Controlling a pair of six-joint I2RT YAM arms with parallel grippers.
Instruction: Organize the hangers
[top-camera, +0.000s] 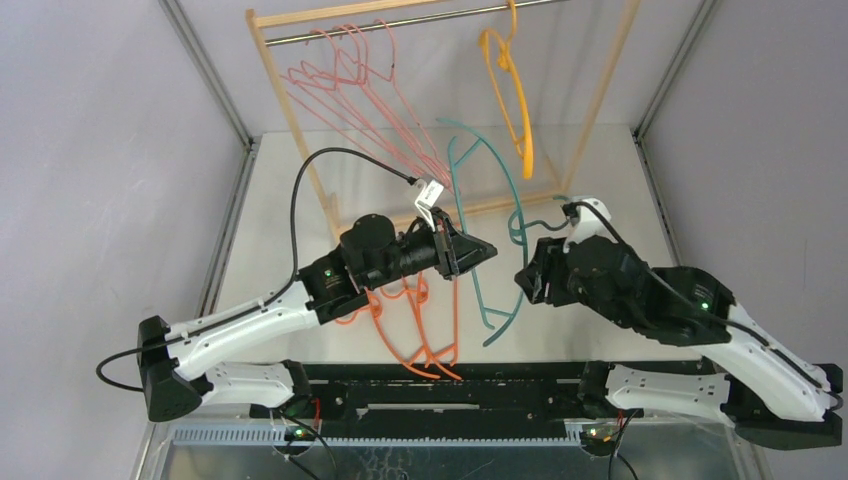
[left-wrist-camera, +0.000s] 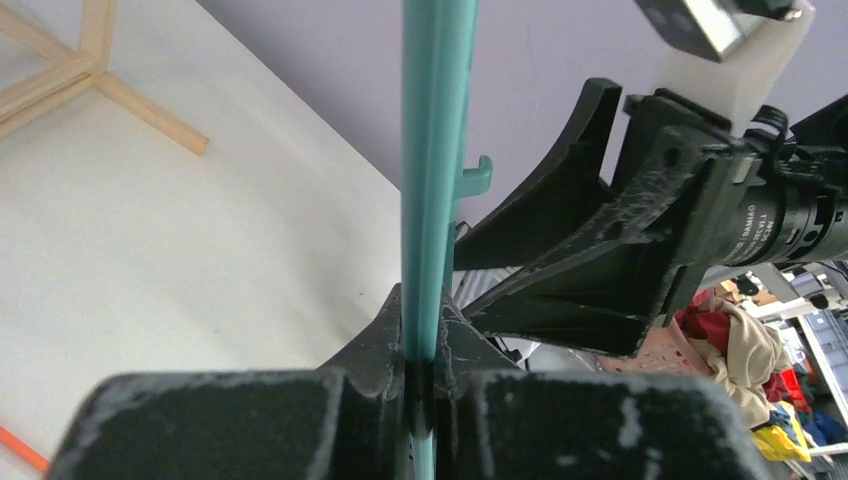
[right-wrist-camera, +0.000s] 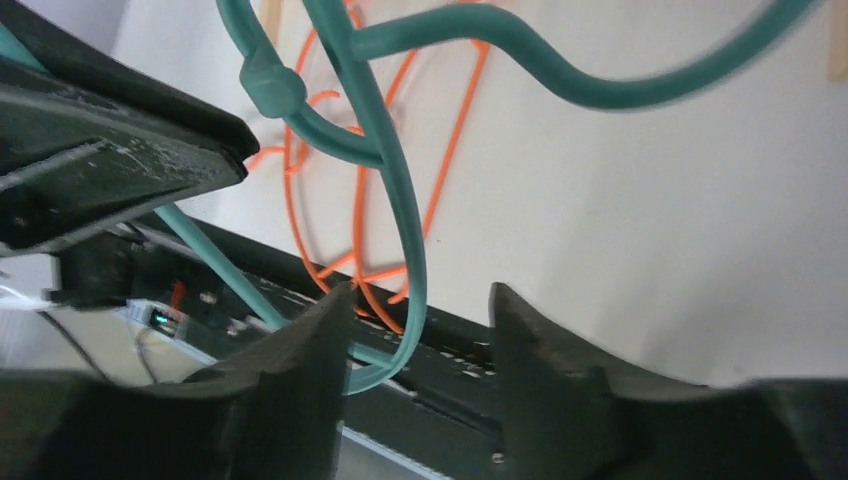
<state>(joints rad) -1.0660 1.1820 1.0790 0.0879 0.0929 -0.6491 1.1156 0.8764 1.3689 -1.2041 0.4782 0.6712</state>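
Currently left gripper (left-wrist-camera: 420, 335) clamps the teal hanger (left-wrist-camera: 436, 150), held aloft at centre, its long axis running near-to-far. Right gripper (right-wrist-camera: 420, 300), jaws apart and empty, sits just right of it, with the hanger's curved end directly before the opening.

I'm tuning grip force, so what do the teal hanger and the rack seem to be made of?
The teal hanger looks like moulded plastic, smooth and slightly glossy. It has an even colour, a flat-sided bar and a small moulded notch. The rack frame looks like bare pale wood with a matte finish, made of square-cut slats. Its rod seems to be metal, being thin and grey with a sheen.
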